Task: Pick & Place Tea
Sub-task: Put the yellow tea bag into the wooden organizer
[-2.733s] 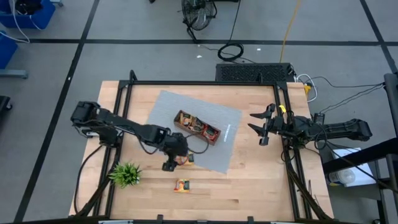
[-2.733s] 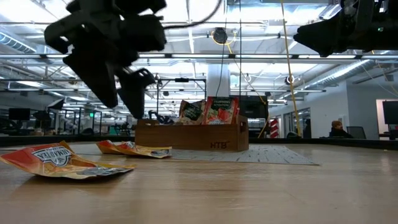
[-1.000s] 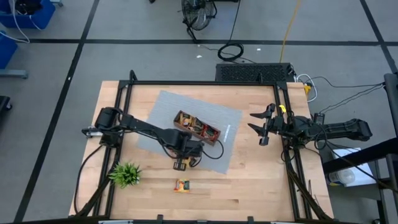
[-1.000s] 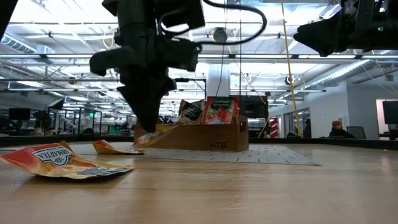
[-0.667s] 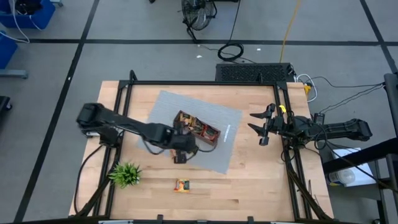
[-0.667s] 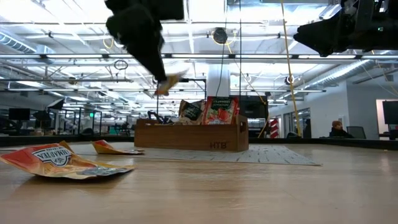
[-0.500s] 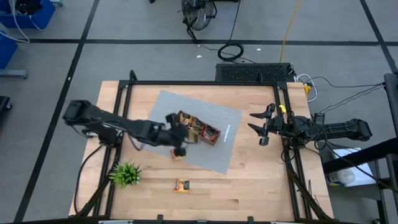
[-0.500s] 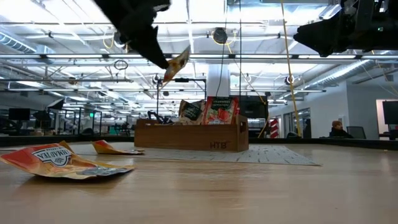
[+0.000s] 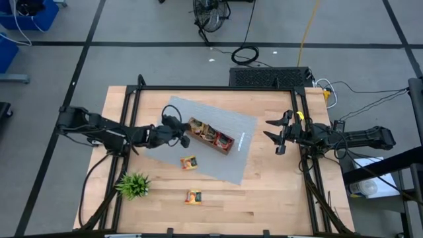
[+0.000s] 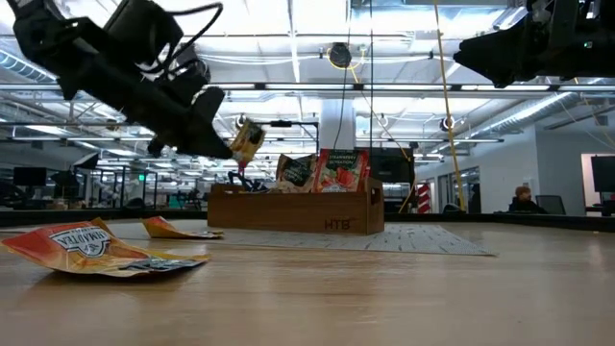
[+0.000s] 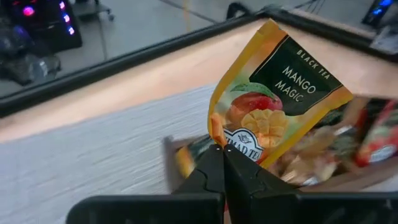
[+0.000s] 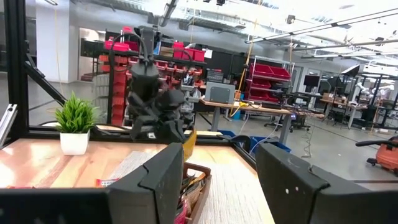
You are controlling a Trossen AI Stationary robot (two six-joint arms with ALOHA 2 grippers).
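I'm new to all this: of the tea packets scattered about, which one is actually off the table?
The orange-yellow mango sachet, pinched at its lower edge by the left gripper and held above the wooden tray. The other loose sachets lie flat.

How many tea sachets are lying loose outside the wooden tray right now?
2 loose: one sachet on the grey mat, one on bare wood near the plant. A third, the mango sachet, is pinched in the left gripper beside the tray.

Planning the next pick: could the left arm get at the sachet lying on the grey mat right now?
Probably not yet: the left gripper is shut on a mango tea sachet near the wooden tray. The sachet on the mat lies uncovered nearby.
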